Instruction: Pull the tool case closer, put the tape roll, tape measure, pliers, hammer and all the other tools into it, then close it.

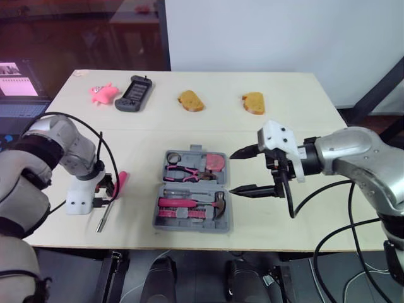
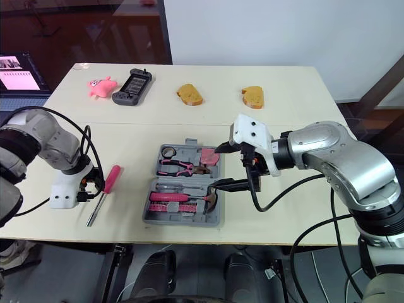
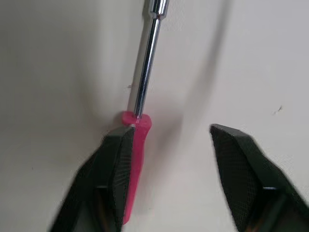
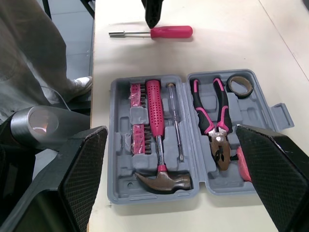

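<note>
Our left gripper (image 3: 170, 131), half open, sits over the pink screwdriver (image 2: 102, 197), well left of the open tool case (image 4: 120, 174). Our right gripper (image 1: 231, 172), open wider, hovers at the case's right edge; hammer (image 4: 157, 130) and pliers (image 4: 212, 113) lie inside.

The silver L arm (image 1: 60, 142) is bent at the elbow w/ its white wrist block (image 1: 81, 197) low, & the L gripper (image 3: 170, 129), w/ two black fingers (image 3: 116, 159), is tipped down w/ a gap between the tips. The silver R arm (image 1: 356, 154) reaches in from the R side, & the R gripper (image 1: 233, 172) is spread wide, one black tip above the other, pointing to the robot's L.
</note>
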